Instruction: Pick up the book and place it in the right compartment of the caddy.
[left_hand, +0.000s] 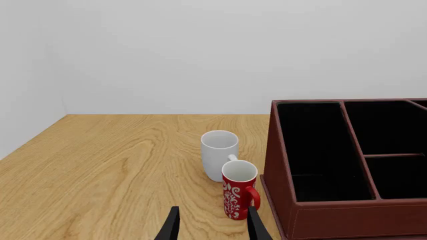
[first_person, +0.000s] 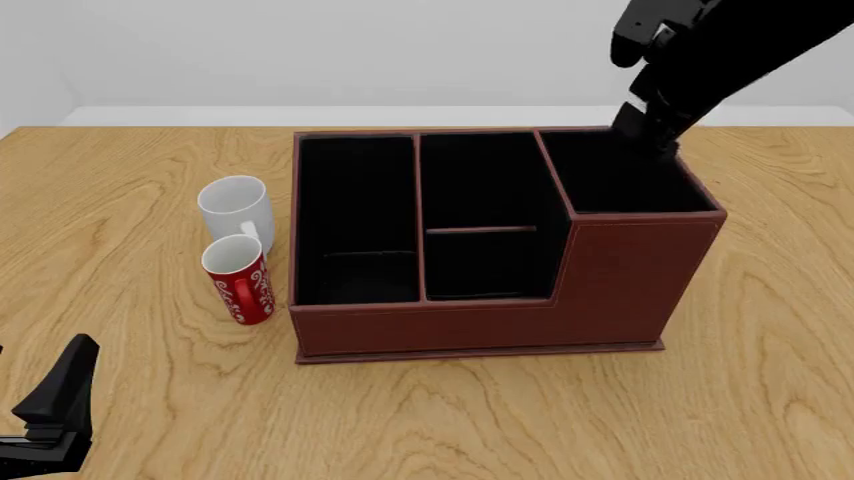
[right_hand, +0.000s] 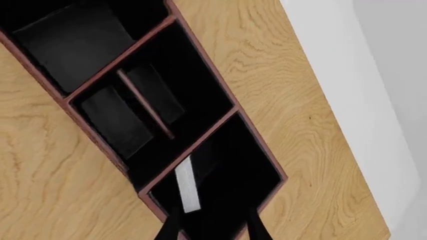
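Note:
The caddy (first_person: 481, 322) is a reddish-brown box with a black lining, standing mid-table. Its right compartment (first_person: 621, 180) is the tall end section. In the right wrist view the book (right_hand: 187, 189) shows as a pale page edge with black covers, standing inside that compartment (right_hand: 233, 160) near one wall. My right gripper (right_hand: 212, 229) hangs just above it, open, its fingers set wider than the page edge and apart from it. From the front the right gripper (first_person: 651, 130) is over the compartment's back rim and the book is hidden. My left gripper (left_hand: 213, 231) is open and empty near the front left (first_person: 54, 405).
A white mug (first_person: 238, 208) and a red patterned mug (first_person: 239, 282) stand close together just left of the caddy, with the red one (left_hand: 239, 196) right ahead of my left gripper's fingers. The caddy's long left section and divided middle section hold nothing that I can see.

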